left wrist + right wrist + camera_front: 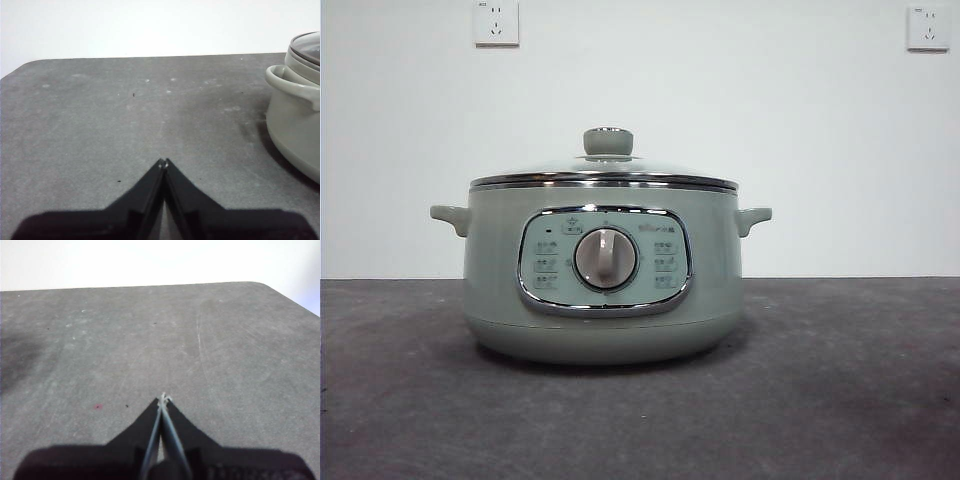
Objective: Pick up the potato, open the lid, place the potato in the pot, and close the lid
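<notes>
The potato shows in none of the three views, so where it lies cannot be told; going by the task, it should be firm and fairly heavy, best taken across its narrow middle. The lid (605, 172) sits shut on the pot (602, 275), which stands mid-desk; its glass looks fragile and slick, so the knob (608, 141) is the likely hold. The pot looks heavy and steady, unlikely to shift. The left gripper (163, 162) hangs with jaws pressed together over bare desk (100, 125), the pot's side handle (290, 82) off to one side. The right gripper (163, 399) is likewise closed and empty. The desk is dark grey, scuffed and matte. Behind, a white wall (720, 100) carries two sockets (496, 22).
</notes>
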